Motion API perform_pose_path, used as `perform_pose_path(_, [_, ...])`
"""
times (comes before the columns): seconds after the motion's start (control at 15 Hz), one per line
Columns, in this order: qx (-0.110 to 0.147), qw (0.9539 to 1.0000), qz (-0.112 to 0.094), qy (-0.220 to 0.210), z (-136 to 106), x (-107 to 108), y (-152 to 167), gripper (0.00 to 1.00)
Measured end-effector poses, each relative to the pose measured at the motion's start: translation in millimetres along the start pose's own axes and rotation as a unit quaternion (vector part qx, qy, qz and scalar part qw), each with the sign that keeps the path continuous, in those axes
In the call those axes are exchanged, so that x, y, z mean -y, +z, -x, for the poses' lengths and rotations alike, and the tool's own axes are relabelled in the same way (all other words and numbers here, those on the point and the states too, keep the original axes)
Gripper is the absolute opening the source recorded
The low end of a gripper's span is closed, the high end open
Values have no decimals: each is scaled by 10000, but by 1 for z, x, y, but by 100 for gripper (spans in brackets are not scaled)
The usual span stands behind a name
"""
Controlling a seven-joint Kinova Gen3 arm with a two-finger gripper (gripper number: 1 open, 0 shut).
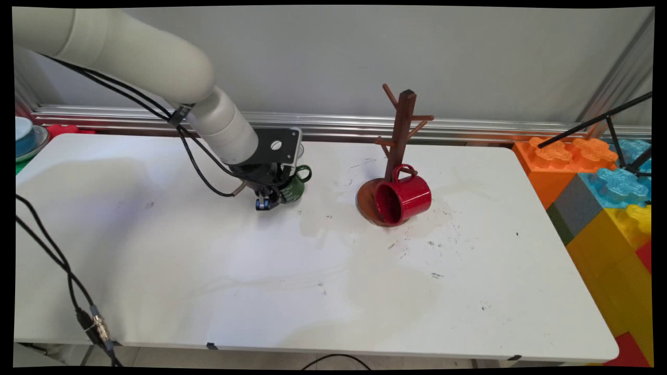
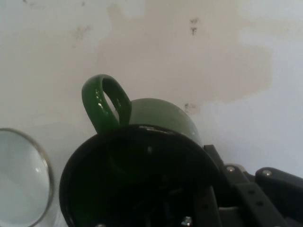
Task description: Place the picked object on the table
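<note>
main view: gripper point(image 1: 267, 200) closed on green mug point(image 1: 295, 187) rim, mid-table, well clear of edges

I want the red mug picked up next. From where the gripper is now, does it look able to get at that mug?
Probably yes. The red mug hangs by its handle from a low peg of the mug tree, with bare table between it and the gripper, which is down at the green mug.

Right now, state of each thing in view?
Green mug: upright on the table, handle toward the wall, tool at its rim.
Red mug: hanging by its handle from a low peg of the rack, mouth toward the camera.
Rack: upright, other pegs bare.
Glass: beside the green mug, mouth up.
</note>
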Motion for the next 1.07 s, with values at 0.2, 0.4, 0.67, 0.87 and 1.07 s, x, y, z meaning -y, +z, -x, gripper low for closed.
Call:
perform_pose_path(0.2, [47,9999,124,15,-4,2,8,0])
perform_pose_path(0.4, [59,9997,252,19,-7,3,14,0])
perform_pose_path(0.67, [52,9993,365,16,-11,5,21,0])
perform_pose_path(0.87, [35,9990,439,19,-13,8,25,0])
perform_pose_path(1.07, [20,9988,487,20,-13,10,28,100])
